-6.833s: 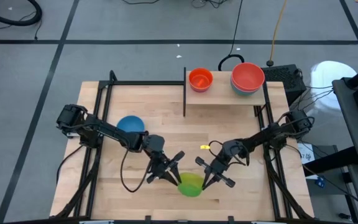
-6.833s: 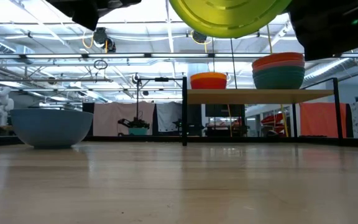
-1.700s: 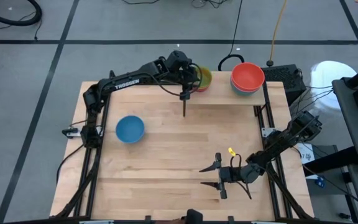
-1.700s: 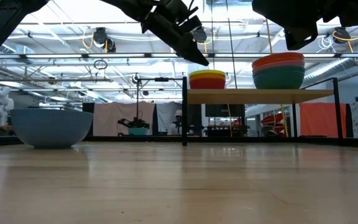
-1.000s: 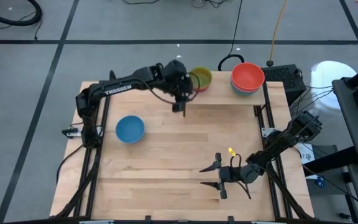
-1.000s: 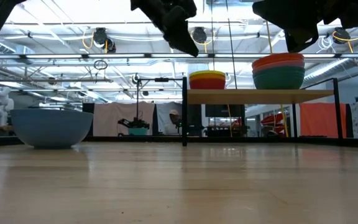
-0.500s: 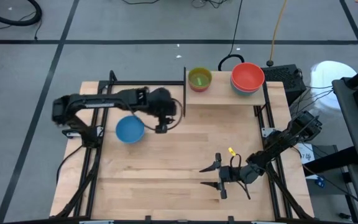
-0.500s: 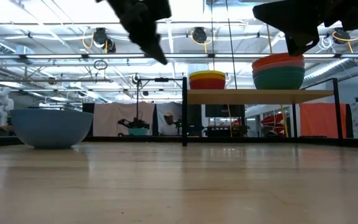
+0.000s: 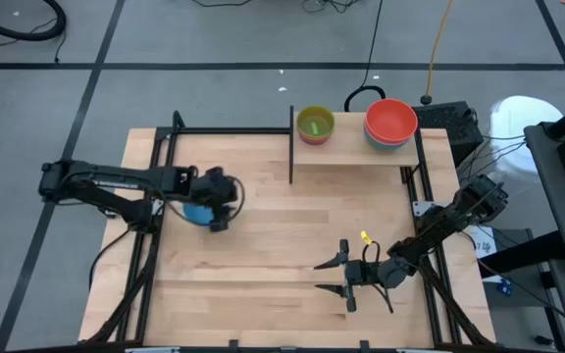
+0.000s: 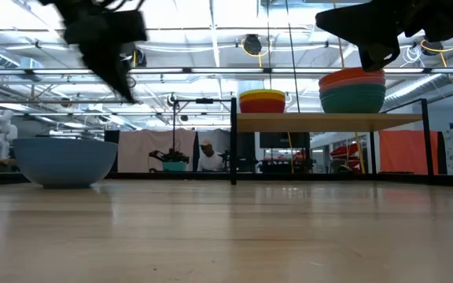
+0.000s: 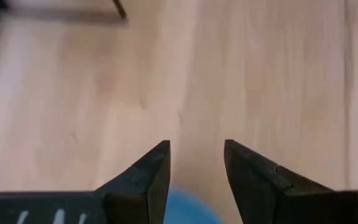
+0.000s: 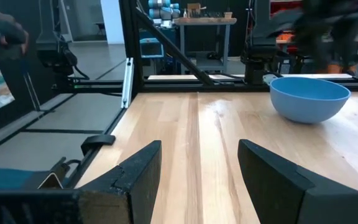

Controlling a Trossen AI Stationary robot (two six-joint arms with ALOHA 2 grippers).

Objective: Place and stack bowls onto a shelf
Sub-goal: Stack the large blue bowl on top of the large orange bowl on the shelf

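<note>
Half the blue bowl point(image 9: 200, 212) under the left hand point(image 9: 219, 222), blurred.

The high view looks straight down on the whole counter point(image 9: 263, 245). The low view faces level across it. You see the blue bowl point(image 12: 309, 98) in the right wrist, high and low views.

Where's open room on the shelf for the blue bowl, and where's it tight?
On the shelf, bare board lies between the lime-topped stack and the red-topped stack, and along the front edge. It is crowded at both stacks. The left gripper, open, hovers at the blue bowl; the right gripper waits near the table's front.
</note>
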